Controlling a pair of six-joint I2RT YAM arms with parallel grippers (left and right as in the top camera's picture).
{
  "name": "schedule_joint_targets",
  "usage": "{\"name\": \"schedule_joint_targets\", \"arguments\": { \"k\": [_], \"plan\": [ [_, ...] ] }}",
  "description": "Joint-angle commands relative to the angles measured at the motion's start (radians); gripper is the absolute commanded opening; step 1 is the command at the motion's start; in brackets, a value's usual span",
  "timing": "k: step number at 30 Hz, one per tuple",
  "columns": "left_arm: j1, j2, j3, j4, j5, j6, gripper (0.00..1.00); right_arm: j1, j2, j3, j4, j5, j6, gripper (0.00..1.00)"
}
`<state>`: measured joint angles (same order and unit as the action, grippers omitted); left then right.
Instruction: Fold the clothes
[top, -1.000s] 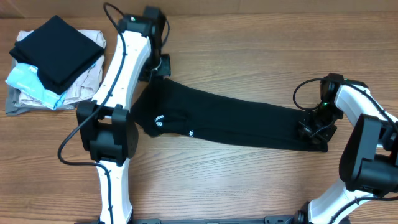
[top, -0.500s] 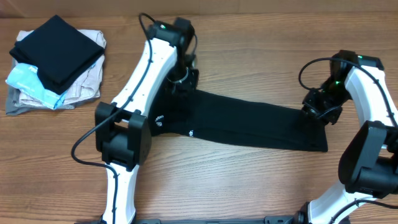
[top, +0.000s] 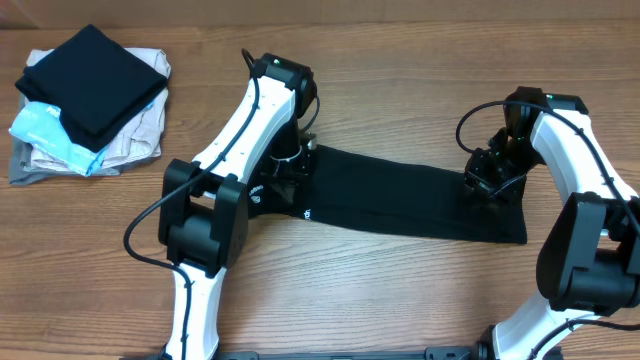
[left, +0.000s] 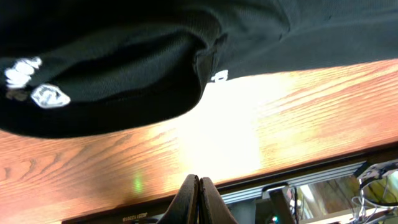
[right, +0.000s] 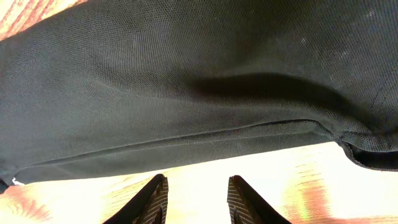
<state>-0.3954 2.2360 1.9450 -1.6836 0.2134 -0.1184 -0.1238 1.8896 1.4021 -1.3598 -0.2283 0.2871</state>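
overhead: the plain black short-sleeved shirt of soft fabric (top: 400, 205) lies folded into a long narrow band, flat on the wooden tabletop (top: 400, 300). the left claw (top: 290, 165) hangs over one end of the band and the right claw (top: 490, 182) over the other, so the shirt stretches from claw to claw. well apart from the left claw, on the side away from the shirt, sits a pile of folded garments (top: 85, 100), a black one on top of light-blue, beige and grey ones.

left wrist: the left claw's two dark fingers (left: 189, 196) are pressed together, tip to tip, with nothing between them. the shirt lies ahead of the tips, apart from them, with a strip of bright bare wood in between. on the fabric ahead and to one side are tiny white marks (left: 48, 96), and a small white tag (left: 219, 76) shows at a folded edge straight ahead.

right wrist: the right claw's fingers (right: 149, 199) stand partly apart with an empty gap, only wood beneath it. the shirt fills the view just ahead of the tips, with a seam and a soft crease across it.
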Motion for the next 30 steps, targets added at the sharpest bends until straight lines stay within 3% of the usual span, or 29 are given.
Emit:
{"name": "schedule_joint_targets", "arguments": {
  "k": [1,6,13,17,22,30],
  "plan": [
    [-0.019,-0.048,-0.076,-0.006,-0.033,0.022,0.05,-0.002,-0.024,-0.003,0.01,0.003,-0.007,0.36],
    [-0.055,-0.169,-0.298,0.151,-0.098,-0.058,0.05,-0.002,-0.024,-0.003,0.023,0.005,-0.007,0.38],
    [-0.061,-0.598,-0.655,0.5,-0.22,-0.212,0.04,-0.002,-0.024,-0.003,0.036,0.018,-0.007,0.41],
    [-0.061,-0.759,-0.863,0.695,-0.242,-0.274,0.04,-0.002,-0.024,-0.003,0.057,0.018,-0.006,0.41],
    [-0.061,-0.736,-1.004,0.809,-0.24,-0.298,0.04,-0.002,-0.024,-0.003,0.066,0.018,-0.006,0.41],
    [-0.061,-0.627,-1.012,0.899,-0.274,-0.298,0.04,-0.002,-0.024,-0.003,0.069,0.018,-0.006,0.42]
  ]
}}
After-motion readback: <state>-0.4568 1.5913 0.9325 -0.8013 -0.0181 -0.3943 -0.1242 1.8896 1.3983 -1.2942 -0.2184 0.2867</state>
